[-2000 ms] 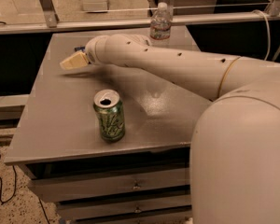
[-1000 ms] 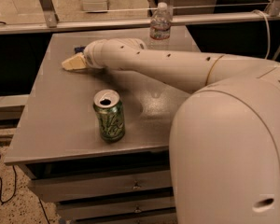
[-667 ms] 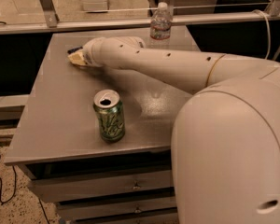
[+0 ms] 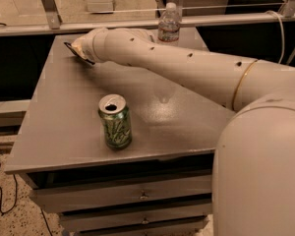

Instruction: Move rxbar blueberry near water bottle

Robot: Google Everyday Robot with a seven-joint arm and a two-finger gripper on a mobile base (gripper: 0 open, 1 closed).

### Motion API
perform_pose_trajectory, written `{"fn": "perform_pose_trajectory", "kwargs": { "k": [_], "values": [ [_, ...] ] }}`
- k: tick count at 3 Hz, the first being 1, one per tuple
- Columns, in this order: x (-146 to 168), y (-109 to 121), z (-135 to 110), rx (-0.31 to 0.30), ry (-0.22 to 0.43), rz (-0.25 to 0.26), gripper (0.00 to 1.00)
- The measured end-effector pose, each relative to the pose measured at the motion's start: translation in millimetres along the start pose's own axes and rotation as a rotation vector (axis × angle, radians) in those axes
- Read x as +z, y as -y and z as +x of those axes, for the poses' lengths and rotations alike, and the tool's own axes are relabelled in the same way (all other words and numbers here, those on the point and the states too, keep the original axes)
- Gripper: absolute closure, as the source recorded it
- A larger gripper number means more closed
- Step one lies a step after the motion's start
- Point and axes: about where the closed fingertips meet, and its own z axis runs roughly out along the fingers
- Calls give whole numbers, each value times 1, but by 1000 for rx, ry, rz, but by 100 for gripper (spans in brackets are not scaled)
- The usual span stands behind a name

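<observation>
The rxbar blueberry (image 4: 77, 53) shows only as a thin dark strip at the far left of the table, mostly hidden under my gripper (image 4: 80, 48). The gripper sits right over the bar at the end of my long white arm (image 4: 187, 70), which reaches across the table from the right. I cannot tell whether the bar is lifted or lying flat. The water bottle (image 4: 168, 27), clear with a white cap and a red-and-white label, stands upright at the table's far edge, right of the gripper and just behind the arm.
An open green soda can (image 4: 115, 121) stands upright near the front middle of the grey table (image 4: 64, 127). A metal rail (image 4: 137, 22) runs behind the table's far edge. Drawers (image 4: 137, 195) sit below the front edge. My white base fills the lower right.
My gripper has moved a little farther back at the table's far left. The dark edge of the bar now shows beneath it. The can and bottle have not moved.
</observation>
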Motion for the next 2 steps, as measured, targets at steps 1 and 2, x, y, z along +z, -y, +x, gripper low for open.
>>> {"fn": "perform_pose_trajectory", "kwargs": {
  "k": [1, 2],
  "values": [
    [-20, -5, 2, -24, -19, -13, 100],
    [-43, -3, 14, -52, -65, 2, 100]
  ]
}}
